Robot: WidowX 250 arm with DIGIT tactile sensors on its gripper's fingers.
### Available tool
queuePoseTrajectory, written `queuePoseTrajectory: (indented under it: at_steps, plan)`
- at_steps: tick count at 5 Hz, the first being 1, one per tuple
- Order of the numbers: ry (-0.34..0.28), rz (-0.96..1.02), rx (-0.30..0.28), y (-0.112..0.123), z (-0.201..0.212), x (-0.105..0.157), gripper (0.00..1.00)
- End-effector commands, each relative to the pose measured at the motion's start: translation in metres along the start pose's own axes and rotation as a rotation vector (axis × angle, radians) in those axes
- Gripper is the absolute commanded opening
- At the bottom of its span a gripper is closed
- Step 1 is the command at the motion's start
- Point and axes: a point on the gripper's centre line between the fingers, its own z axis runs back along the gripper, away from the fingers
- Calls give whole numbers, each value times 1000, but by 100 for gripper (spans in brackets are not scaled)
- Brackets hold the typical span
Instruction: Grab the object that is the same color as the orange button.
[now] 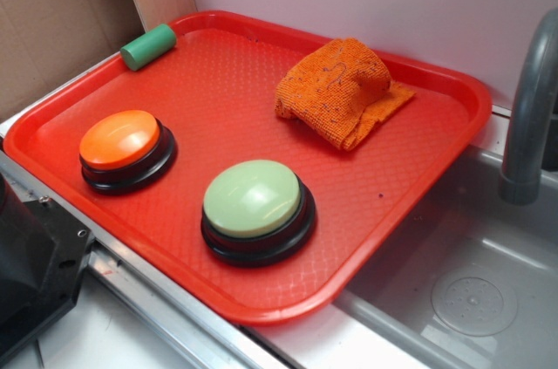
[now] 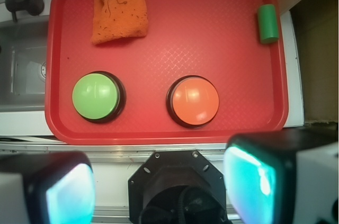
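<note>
Your end effector [image 2: 159, 189] hangs with fingers spread wide, empty, at the red plastic tray's [image 2: 212, 33] near edge. The crumpled orange knitted cloth [image 2: 119, 9] lies far-left, beyond the domed pale green button [image 2: 95, 97]

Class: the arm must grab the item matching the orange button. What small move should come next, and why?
Probably advance the end effector over the tray toward the orange cloth. Its fingers sit spread and empty at the near edge, with the cloth in the far corner beyond the green button.
</note>
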Motion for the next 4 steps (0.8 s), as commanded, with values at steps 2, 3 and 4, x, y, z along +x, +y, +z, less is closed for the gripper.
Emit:
queuePoseTrajectory:
  at_steps: [2, 3, 4]
  plan:
    - [-26, 33, 34, -4, -5, 12, 100]
    - [-93, 90, 71, -10, -20, 39, 100]
    - [-134, 123, 80, -11, -35, 64, 100]
